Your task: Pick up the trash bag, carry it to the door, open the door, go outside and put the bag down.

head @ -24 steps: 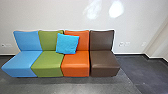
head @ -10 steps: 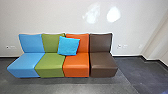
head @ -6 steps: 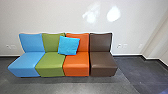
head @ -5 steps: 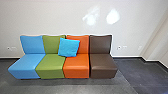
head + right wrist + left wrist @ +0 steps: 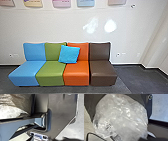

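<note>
The trash bag [image 5: 121,115], of clear, crumpled plastic, is located close beneath the left wrist camera; clear plastic, presumably the same bag, is also seen by the right wrist camera near the robot's dark base plate [image 5: 60,116]. Whether either end effector is apart, together or clamped on the bag cannot be told. Left-side carriage is judged probable; a bag held close to the body is less liable to swing, and the other arm can be kept free for the door. Contact between bag and plate cannot be confirmed. A black cable [image 5: 93,133] is looped beside the bag; thin film could be snagged on it. Ahead, the far edge of the floor [image 5: 143,80] is bounded by a wall [image 5: 52,27]. A row of four seats [image 5: 51,71], blue, green, orange and brown, is set along that edge, with the backs turned to the wall, presumably so that walking room is left in front. A blue cushion [image 5: 69,54] is leaned, tilted, across the green and orange backs, by which it is kept upright. Direct forward travel is obstructed by the row; a route around it should be selected. Posters [image 5: 86,2] are mounted above.
</note>
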